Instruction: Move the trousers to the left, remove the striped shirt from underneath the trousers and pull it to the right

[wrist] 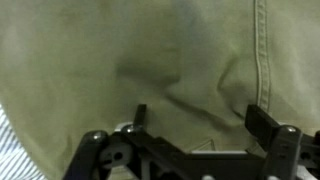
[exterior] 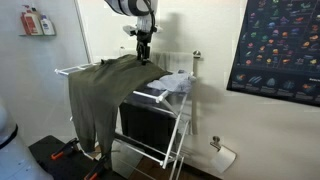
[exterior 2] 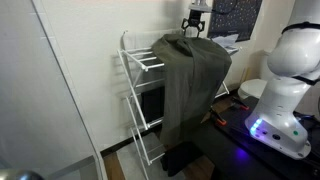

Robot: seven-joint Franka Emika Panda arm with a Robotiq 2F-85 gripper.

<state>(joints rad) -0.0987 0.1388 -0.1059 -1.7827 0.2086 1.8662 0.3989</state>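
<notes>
The olive-green trousers [exterior: 100,90] hang over a white drying rack [exterior: 175,130], legs dangling down its side; they also show in an exterior view [exterior 2: 190,90] and fill the wrist view [wrist: 150,60]. The striped shirt [exterior: 172,87] lies on the rack top beside and partly under the trousers; a strip of it shows at the wrist view's lower left corner [wrist: 12,150]. My gripper [exterior: 143,55] hovers just over the trousers' top [exterior 2: 193,33]. Its fingers [wrist: 195,122] are spread wide with cloth between them, not pinched.
The white rack [exterior 2: 135,70] stands against a white wall. A dark poster [exterior: 280,45] hangs on the wall. The robot's white base [exterior 2: 285,90] stands beside the rack. A white panel [exterior 2: 40,90] is close to the rack's other side. A dark cloth hangs on the rack.
</notes>
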